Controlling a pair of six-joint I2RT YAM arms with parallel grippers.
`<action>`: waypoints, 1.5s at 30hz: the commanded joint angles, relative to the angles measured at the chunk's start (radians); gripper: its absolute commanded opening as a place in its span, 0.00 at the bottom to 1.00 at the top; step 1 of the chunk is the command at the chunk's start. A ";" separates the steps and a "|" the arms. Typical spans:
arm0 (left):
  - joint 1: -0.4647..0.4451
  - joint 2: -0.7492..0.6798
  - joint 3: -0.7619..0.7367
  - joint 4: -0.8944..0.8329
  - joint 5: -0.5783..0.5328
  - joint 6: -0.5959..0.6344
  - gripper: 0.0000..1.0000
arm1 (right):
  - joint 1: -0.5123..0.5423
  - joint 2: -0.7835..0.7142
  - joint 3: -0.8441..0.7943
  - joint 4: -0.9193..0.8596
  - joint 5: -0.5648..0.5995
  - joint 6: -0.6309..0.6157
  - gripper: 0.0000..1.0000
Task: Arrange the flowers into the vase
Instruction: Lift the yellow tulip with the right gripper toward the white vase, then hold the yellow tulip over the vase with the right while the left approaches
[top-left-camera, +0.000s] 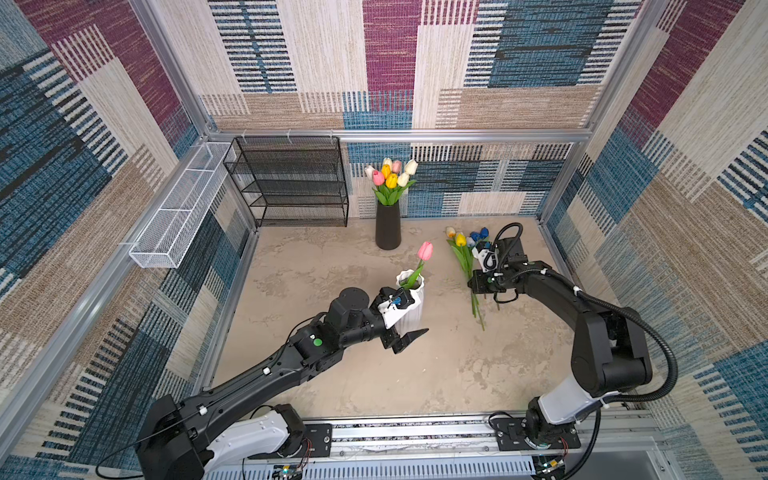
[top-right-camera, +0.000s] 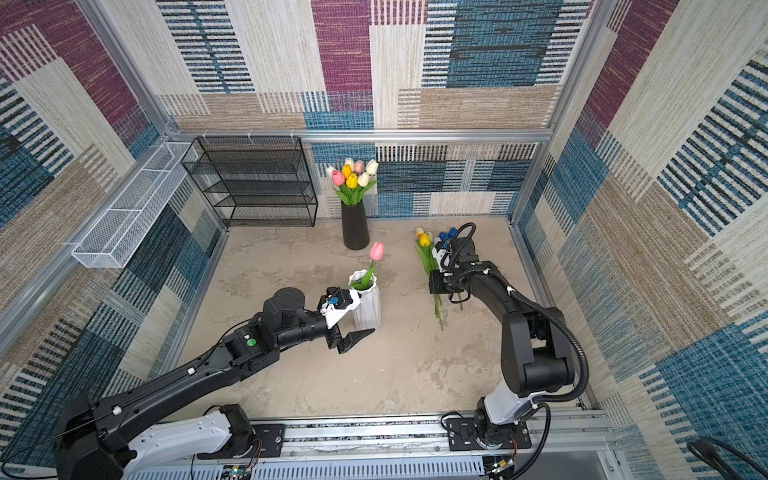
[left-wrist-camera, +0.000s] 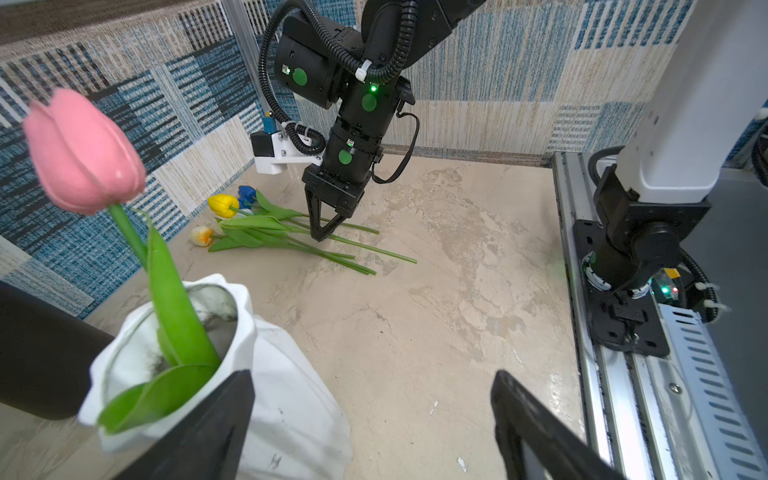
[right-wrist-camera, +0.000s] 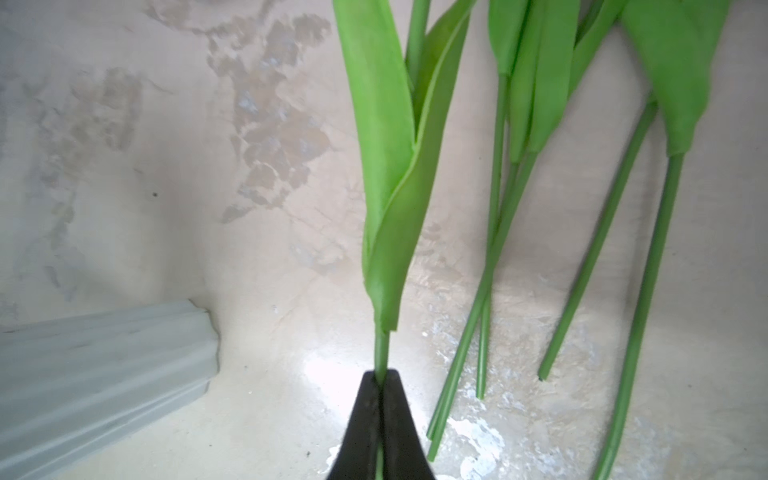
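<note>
A white ribbed vase (top-left-camera: 412, 305) stands mid-table with one pink tulip (top-left-camera: 425, 250) in it, its green leaf over the rim (left-wrist-camera: 178, 316). My left gripper (left-wrist-camera: 372, 378) is open right beside the vase's near side, holding nothing. To the right, several loose flowers (top-left-camera: 461, 249) lie on the table with yellow (left-wrist-camera: 223, 205), cream (left-wrist-camera: 202, 236) and blue (left-wrist-camera: 246, 193) heads. My right gripper (right-wrist-camera: 381, 376) points down at their stems (left-wrist-camera: 320, 235). It is shut on one green stem just below its leaf (right-wrist-camera: 390, 208). The other stems (right-wrist-camera: 602, 270) lie loose beside it.
A black vase (top-left-camera: 387, 227) with a full bouquet stands at the back wall. A black mesh shelf (top-left-camera: 291, 183) is at the back left and a white wire basket (top-left-camera: 183, 208) hangs on the left wall. The arm rail (top-left-camera: 415, 432) runs along the front edge.
</note>
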 joint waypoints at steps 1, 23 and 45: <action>0.002 -0.051 -0.015 0.083 -0.031 -0.028 0.92 | 0.000 -0.075 0.019 0.062 -0.095 0.035 0.00; 0.332 -0.130 -0.078 0.182 0.148 -0.344 0.82 | 0.347 -0.442 -0.124 1.185 -0.225 0.251 0.00; 0.332 -0.167 -0.124 0.187 0.146 -0.334 0.82 | 0.499 -0.253 -0.209 1.242 0.050 0.050 0.00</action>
